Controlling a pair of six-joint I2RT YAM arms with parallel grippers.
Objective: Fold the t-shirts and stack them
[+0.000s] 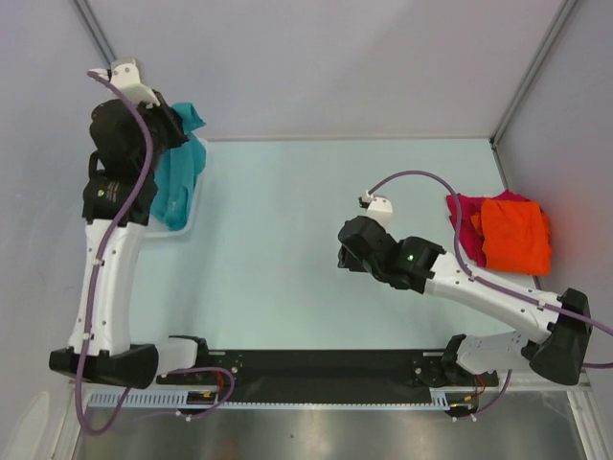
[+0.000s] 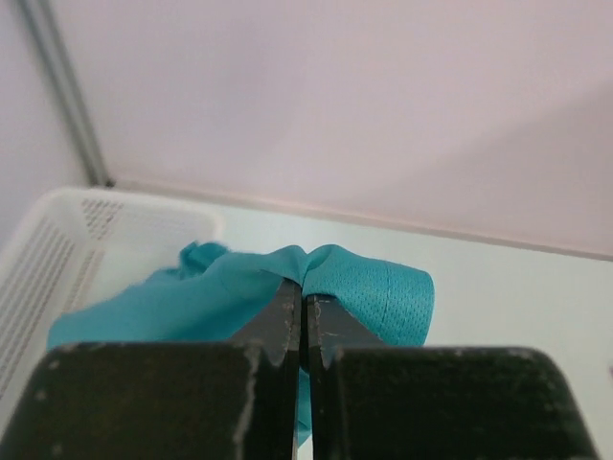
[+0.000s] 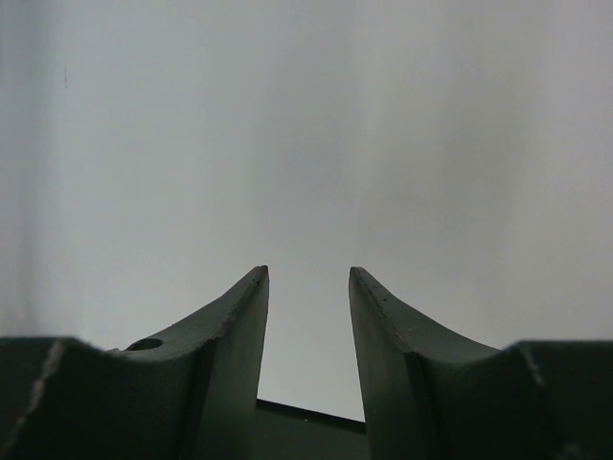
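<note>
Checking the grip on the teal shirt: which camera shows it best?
The left wrist view: the left pincer is shut on a fold of the teal t-shirt, close up, by the white basket. The top view shows the cloth hanging, the grip unclear. The right wrist view shows neither.

Three t-shirts (image 1: 178,177), one basket (image 2: 59,240), two arms (image 1: 107,273)
</note>
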